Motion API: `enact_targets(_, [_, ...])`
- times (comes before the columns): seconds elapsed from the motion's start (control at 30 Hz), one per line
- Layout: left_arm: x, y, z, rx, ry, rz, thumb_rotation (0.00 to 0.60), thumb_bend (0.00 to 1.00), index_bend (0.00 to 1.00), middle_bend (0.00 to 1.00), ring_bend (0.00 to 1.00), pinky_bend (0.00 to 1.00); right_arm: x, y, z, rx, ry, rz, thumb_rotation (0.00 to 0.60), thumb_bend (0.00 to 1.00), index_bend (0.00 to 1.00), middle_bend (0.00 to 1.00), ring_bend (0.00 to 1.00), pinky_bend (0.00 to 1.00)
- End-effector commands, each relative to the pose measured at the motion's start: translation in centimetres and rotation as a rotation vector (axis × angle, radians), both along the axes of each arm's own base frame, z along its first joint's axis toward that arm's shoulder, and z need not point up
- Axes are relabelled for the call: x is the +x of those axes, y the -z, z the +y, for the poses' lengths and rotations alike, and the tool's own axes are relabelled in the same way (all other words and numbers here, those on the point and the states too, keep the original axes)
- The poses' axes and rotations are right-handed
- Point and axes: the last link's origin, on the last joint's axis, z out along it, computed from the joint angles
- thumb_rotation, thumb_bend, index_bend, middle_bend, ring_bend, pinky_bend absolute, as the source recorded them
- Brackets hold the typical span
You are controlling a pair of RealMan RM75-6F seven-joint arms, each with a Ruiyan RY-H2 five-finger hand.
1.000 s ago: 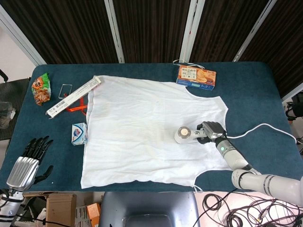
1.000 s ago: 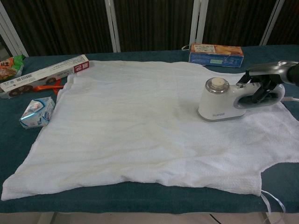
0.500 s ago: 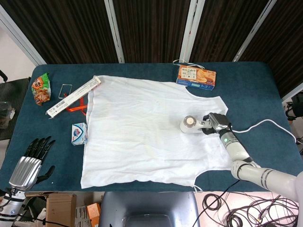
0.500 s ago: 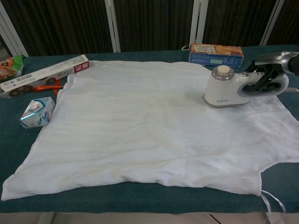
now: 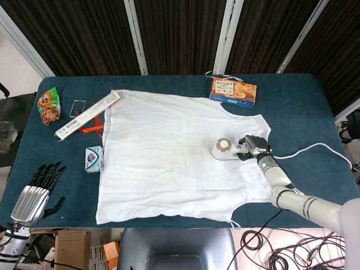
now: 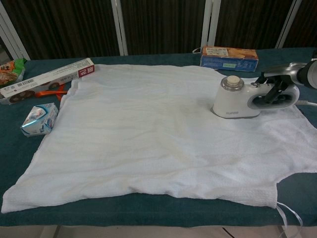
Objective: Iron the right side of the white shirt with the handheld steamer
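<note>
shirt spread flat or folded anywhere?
Spread flat: the white shirt lies open in a single layer on the table, with no folded-over edge visible in either view.

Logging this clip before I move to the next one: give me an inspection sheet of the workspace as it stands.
Surface: table covered in dark blue cloth.
Job's things: white shirt spread flat; handheld steamer standing on the shirt's right part.
Clutter: biscuit box at the far edge; long carton, snack bag, small blue pack and orange item left of the shirt.
Hands: right hand grips the steamer's handle; left hand off the near-left corner, fingers apart, holding nothing.
Cables: white cord runs from the steamer over the table's right edge; loose wires on the floor.
Surroundings: dark panels behind; cardboard box below.
</note>
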Motion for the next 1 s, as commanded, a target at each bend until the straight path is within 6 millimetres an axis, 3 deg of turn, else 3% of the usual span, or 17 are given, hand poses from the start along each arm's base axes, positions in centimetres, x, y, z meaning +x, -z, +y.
enact_targets(0.03, [0.0, 0.0, 0.0, -0.001, 0.001, 0.0, 0.6, 0.37, 0.0, 0.01, 0.02, 0.01, -0.1, -0.1, 1.2, 0.033, -0.022, 0.014, 0.6, 0.92, 1.0, 1.0, 1.0, 1.0])
enact_targets(0.6, [0.1, 0.1, 0.0, -0.003, 0.006, -0.001, 0.6, 0.37, 0.0, 0.01, 0.01, 0.01, 0.4, 0.8, 7.6, 0.228, -0.149, 0.04, 0.6, 0.92, 1.0, 1.0, 1.0, 1.0])
enact_targets(0.87, [0.1, 0.0, 0.0, -0.001, 0.008, -0.003, 0.6, 0.37, 0.0, 0.01, 0.01, 0.01, 0.3, 0.6, 9.1, 0.254, -0.176, 0.046, 0.6, 0.92, 1.0, 1.0, 1.0, 1.0])
enact_targets(1.0, [0.1, 0.0, 0.0, 0.0, 0.009, -0.002, 0.6, 0.37, 0.0, 0.01, 0.01, 0.01, 0.0, -0.1, 8.9, 0.216, -0.192, 0.063, 0.6, 0.92, 1.0, 1.0, 1.0, 1.0])
